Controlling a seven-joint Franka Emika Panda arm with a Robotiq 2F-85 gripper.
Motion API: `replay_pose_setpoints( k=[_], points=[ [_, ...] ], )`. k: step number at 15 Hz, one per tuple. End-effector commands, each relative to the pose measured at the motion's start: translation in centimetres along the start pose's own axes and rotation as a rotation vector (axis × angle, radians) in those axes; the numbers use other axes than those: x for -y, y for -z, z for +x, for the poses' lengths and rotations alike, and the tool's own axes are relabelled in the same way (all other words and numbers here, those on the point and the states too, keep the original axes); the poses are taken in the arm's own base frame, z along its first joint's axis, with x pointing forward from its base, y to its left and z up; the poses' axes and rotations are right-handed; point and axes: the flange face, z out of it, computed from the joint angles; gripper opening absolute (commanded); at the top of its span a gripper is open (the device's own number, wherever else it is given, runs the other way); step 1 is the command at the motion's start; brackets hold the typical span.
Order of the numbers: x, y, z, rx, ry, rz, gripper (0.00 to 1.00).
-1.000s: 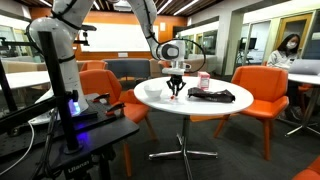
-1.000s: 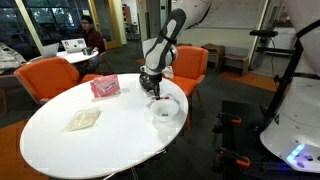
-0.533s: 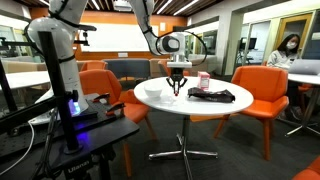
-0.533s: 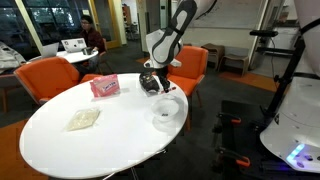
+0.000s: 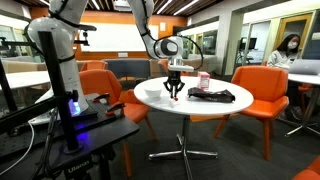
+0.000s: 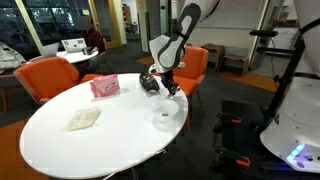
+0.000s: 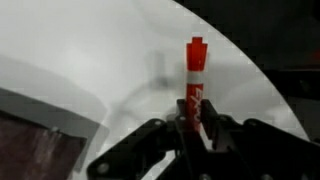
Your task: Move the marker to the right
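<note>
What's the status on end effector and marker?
End effector shut on marker. Marker tip sticks out ahead. White bowl close beside.

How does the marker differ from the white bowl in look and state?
The marker is red and thin; the white bowl is round and far wider. The marker is clamped in the gripper; the bowl sits free on the table.
</note>
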Motion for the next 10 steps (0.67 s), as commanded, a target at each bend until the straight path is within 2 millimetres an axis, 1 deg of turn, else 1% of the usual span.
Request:
replay_pose_setpoints(
  k=[1, 7, 10],
  points=[
    [0.4, -0.2, -0.3, 0.022, 0.104, -0.01, 0.05],
    [0.4, -0.9, -0.6, 0.09, 0.256, -0.009, 0.05],
    [0.2, -1.6, -0.8, 0.084, 0.286, -0.009, 0.05]
  ],
)
